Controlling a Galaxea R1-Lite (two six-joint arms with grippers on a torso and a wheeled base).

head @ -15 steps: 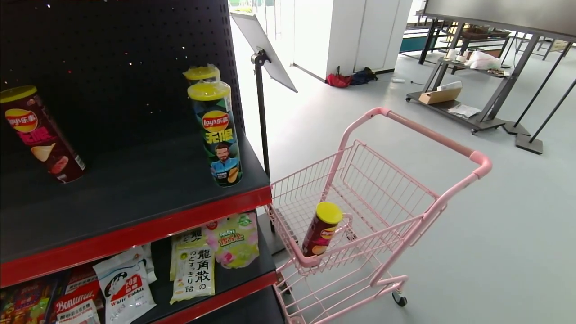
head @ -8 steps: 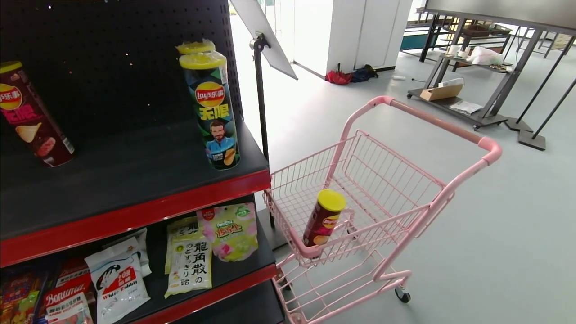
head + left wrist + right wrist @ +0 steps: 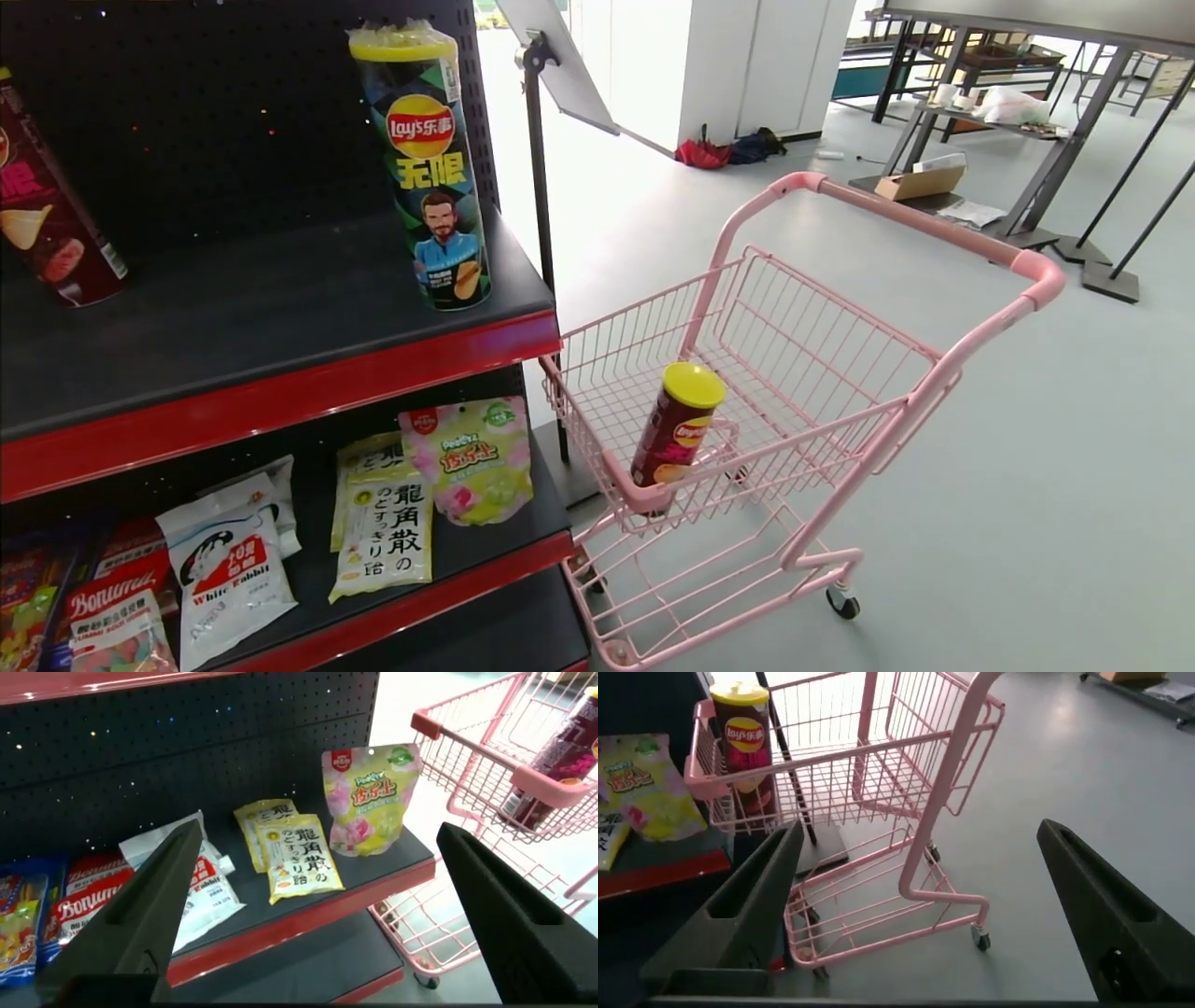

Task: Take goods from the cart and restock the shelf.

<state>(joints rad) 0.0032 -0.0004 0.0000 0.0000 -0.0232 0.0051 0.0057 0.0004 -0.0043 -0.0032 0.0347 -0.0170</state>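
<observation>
A pink cart [image 3: 920,220] stands right of the black and red shelf [image 3: 280,327]. In its basket a dark red chips can [image 3: 677,434] with a yellow lid leans on the near rim. On the upper shelf board, a green chips can [image 3: 434,177] stands near the right end and a dark red can [image 3: 47,233] at the far left. My left gripper [image 3: 318,915] is open and holds nothing, facing the lower shelf, with the cart [image 3: 467,742] and can [image 3: 556,756] off to one side. My right gripper [image 3: 920,915] is open, facing the cart [image 3: 952,784] and its can [image 3: 743,751].
Snack bags lie on the lower shelf: a pink-green one [image 3: 467,457], a yellow one [image 3: 383,532], a white one [image 3: 224,569]. A sign stand pole [image 3: 540,187] rises between shelf and cart. Open floor [image 3: 1027,513] lies right of the cart; tables [image 3: 1008,121] stand far back.
The whole head view has shifted: the upper shelf and its cans have risen in the picture and the cart looks slightly nearer. None of the things themselves has moved.
</observation>
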